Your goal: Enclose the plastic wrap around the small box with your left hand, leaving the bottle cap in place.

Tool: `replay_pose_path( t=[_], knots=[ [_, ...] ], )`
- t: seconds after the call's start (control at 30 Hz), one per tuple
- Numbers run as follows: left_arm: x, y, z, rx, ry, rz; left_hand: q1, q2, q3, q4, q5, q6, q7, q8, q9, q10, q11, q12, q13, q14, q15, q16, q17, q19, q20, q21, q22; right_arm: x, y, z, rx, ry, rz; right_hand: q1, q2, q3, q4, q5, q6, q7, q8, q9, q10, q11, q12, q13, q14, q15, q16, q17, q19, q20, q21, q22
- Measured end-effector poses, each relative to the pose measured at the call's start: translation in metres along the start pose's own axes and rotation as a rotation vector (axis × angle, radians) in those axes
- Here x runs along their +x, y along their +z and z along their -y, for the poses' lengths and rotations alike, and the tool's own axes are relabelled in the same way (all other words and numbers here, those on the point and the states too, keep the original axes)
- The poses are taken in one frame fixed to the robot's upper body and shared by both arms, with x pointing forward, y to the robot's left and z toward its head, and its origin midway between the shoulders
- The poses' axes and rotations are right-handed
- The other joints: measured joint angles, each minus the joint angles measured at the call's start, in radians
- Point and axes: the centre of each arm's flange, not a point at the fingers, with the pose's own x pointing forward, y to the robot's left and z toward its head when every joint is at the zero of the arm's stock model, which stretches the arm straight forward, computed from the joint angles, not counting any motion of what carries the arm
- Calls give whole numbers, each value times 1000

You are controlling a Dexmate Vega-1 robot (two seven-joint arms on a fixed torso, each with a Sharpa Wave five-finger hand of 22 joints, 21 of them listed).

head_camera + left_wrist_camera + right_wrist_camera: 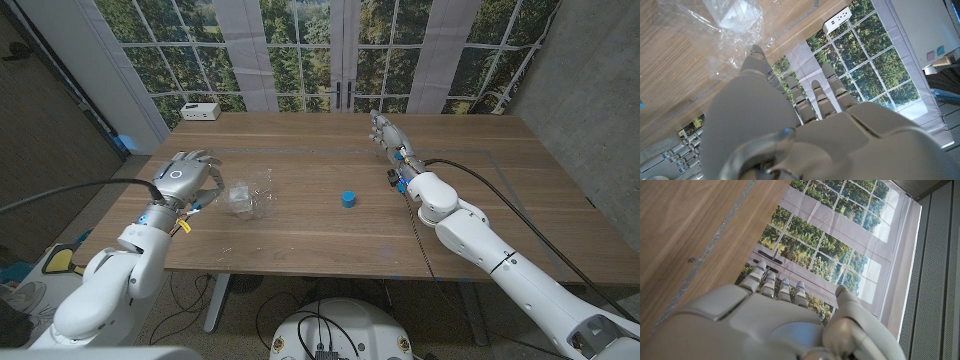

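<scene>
Clear plastic wrap lies crumpled on the wooden table, loosely over the small box | left hand just beside the wrap, fingers partly closed, holding nothing | blue bottle cap well apart to the right | right hand at the far side, fingers straight, holding nothing | white power strip at the far left edge

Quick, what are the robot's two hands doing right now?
Left hand: partly closed, holding nothing, beside the plastic wrap.
Right hand: open, holding nothing.
</scene>
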Motion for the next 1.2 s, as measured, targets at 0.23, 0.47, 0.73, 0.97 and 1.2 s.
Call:
replay_pose_path(
  t=[0.23,0.47,0.73,0.97,1.2],
  knots=[
    [9,3,16,33,25,-34,0,0,4,-4,-11,1,1,0,0,20,-1,4,0,16,-2,4,0,18,-7,8,0,5,-1,1,1,8,-10,0,0,0,0,0,0,0,0,0,0,0,0,0,0,0,0,0,0,0,0,0],
    [16,2,23,29,103,-77,0,0,4,-4,-12,0,3,0,0,29,-4,4,5,27,-2,4,3,28,-7,16,0,11,-3,3,-1,16,-18,-6,-6,0,0,0,0,0,0,0,0,0,0,0,0,0,0,0,0,0,0,0],
    [30,11,33,25,164,-85,0,0,4,-4,-19,-1,3,-1,0,38,-2,4,5,38,-2,4,3,31,-5,16,0,14,-5,5,4,20,-25,-6,-6,0,0,0,0,0,0,0,0,0,0,0,0,0,0,0,0,0,0,0],
    [45,24,42,30,189,-70,0,0,8,-8,-22,-2,5,0,0,46,0,4,9,48,-2,4,3,34,-2,23,0,17,-9,7,9,24,-36,-5,-5,0,0,0,0,0,0,0,0,0,0,0,0,0,0,0,0,0,0,0],
    [58,37,54,32,159,-38,10,-11,12,-13,-23,2,13,3,0,61,-4,4,9,61,-4,4,0,39,-7,27,0,17,-12,11,13,24,-44,-5,-5,0,0,0,0,0,0,0,0,0,0,0,0,0,0,0,0,0,0,0]
  ],
)
